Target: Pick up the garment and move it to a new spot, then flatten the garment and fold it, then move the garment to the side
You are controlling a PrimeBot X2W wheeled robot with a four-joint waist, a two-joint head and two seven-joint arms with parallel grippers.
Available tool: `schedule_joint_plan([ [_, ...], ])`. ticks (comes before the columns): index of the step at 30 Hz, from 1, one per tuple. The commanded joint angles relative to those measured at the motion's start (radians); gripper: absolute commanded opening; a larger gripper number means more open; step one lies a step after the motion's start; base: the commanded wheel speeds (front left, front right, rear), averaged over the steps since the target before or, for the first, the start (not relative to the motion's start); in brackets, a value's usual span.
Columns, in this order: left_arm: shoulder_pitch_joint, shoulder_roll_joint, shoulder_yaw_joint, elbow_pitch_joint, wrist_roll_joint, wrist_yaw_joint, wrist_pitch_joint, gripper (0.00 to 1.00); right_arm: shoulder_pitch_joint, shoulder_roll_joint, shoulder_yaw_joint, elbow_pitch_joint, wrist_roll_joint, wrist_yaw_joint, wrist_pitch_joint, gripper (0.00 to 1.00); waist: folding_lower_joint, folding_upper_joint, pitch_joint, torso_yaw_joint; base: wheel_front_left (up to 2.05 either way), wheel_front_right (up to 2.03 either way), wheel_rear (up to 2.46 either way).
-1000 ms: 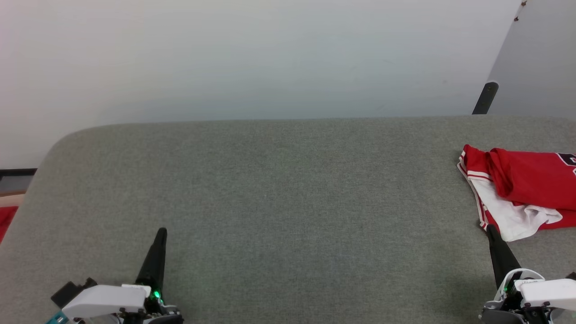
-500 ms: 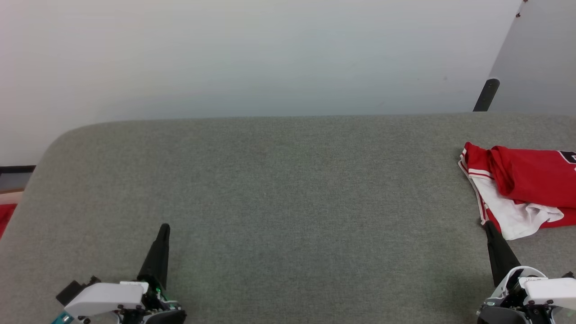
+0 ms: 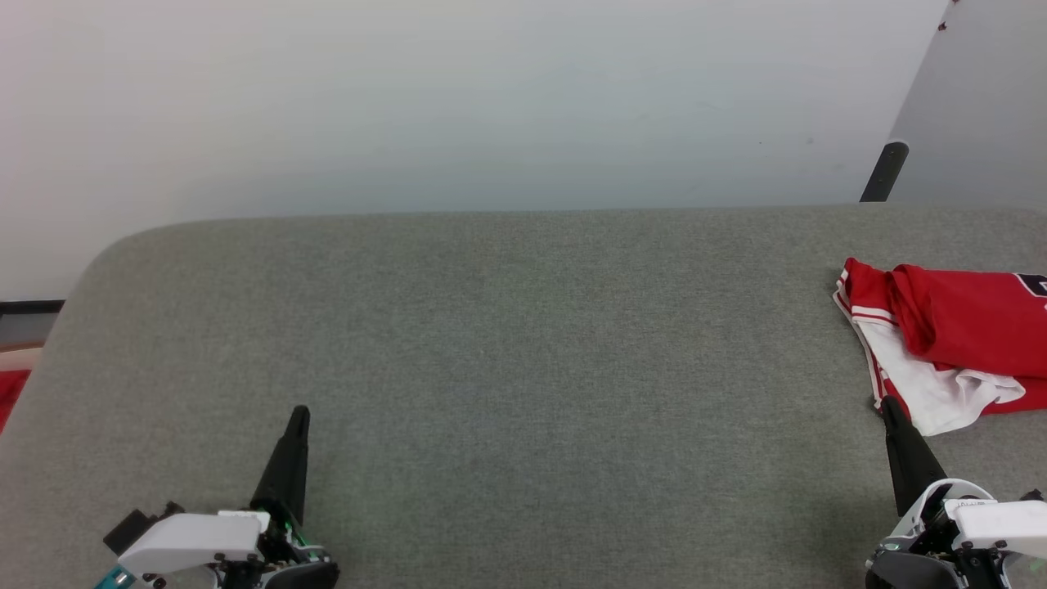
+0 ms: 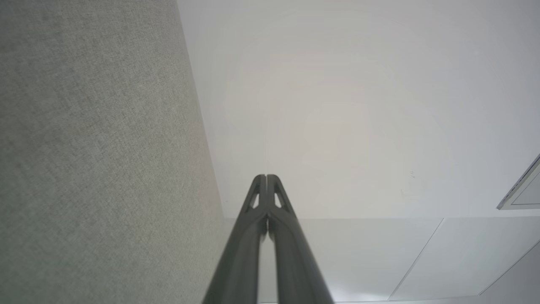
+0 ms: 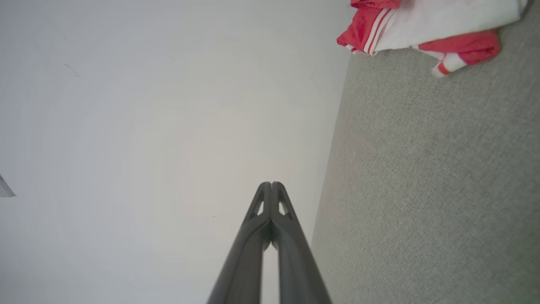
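The garment (image 3: 949, 343), a red jersey with a white part and striped trim, lies folded at the right edge of the grey surface (image 3: 523, 343), partly cut off by the head view's border. It also shows at the top right of the right wrist view as the garment (image 5: 426, 25). My right gripper (image 3: 888, 404) is shut and empty, its tip just at the garment's near left corner. My left gripper (image 3: 299, 412) is shut and empty over the near left of the surface. Both wrist views show the fingers pressed together: left gripper (image 4: 266, 177), right gripper (image 5: 271, 185).
A pale wall (image 3: 491, 106) rises behind the grey surface. A dark post (image 3: 883, 172) stands beyond its far right edge. A small red scrap (image 3: 10, 393) lies past the surface's left edge. The surface's rounded far left corner (image 3: 123, 245) is in view.
The whole head view has shifted slightly, so the camera has moved. Both grippers stay shut and the garment lies where it was.
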Motion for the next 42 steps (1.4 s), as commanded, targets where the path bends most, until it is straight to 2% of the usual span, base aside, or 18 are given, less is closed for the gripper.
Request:
schedule_joint_plan([
  [1, -0.009, 0.000, 0.002, 0.001, -0.002, -0.004, 0.002, 0.00, -0.004, 0.003, 0.000, -0.003, 0.003, -0.001, 0.002, 0.00, 0.0000, 0.0000, 0.000, 0.000, 0.00, 0.00, 0.00],
  [42, -0.008, 0.000, 0.002, 0.001, -0.003, -0.004, 0.002, 0.00, -0.004, 0.003, 0.000, -0.003, 0.003, -0.001, 0.002, 0.00, 0.0000, 0.0000, 0.000, 0.000, 0.00, 0.00, 0.00],
])
